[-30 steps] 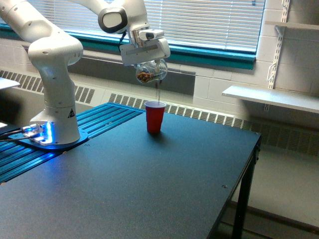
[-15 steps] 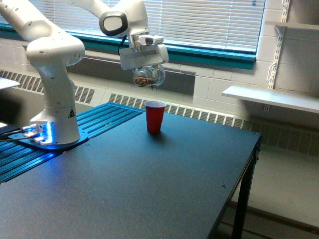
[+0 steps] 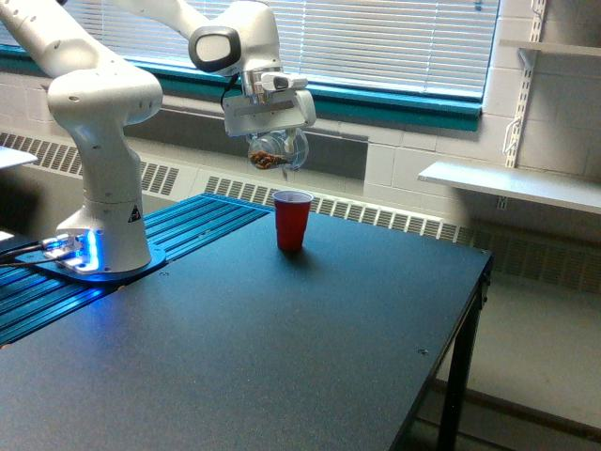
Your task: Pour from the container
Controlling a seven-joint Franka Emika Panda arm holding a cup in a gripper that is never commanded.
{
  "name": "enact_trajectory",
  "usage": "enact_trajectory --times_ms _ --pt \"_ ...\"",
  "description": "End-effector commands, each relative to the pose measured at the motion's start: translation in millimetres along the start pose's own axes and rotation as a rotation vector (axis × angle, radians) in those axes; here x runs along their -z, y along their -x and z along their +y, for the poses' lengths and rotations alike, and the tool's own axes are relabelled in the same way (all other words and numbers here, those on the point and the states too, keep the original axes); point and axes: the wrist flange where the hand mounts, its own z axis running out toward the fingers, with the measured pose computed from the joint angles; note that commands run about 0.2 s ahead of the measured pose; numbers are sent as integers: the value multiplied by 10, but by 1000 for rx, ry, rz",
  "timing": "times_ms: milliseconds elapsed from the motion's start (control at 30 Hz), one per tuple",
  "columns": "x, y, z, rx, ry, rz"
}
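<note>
In the exterior view my gripper (image 3: 272, 141) is shut on the container (image 3: 275, 153), a small clear plastic cup with brown granular bits showing through it. The container hangs tilted in the air, above and slightly to the left of the red cup (image 3: 292, 220). That red cup stands upright on the dark table (image 3: 282, 357), open side up. I see no stream falling between the two. The fingers are mostly hidden behind the container and the white hand.
The arm's white base (image 3: 103, 207) stands on a blue ribbed mat (image 3: 178, 235) at the exterior view's left. The table's edge (image 3: 470, 310) drops off at the right. A radiator, a window with blinds and a wall shelf (image 3: 512, 183) lie behind.
A thin stream fell from the container into the red cup about two seconds ago; it has stopped. The gripper has turned the container back and shifted it slightly left and down.
</note>
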Motion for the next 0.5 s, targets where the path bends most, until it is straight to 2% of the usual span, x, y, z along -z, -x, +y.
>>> enact_trajectory --times_ms 33,500 --pt "-137 118 33 17 5 -40" --pt "-233 135 -4 32 19 -67"
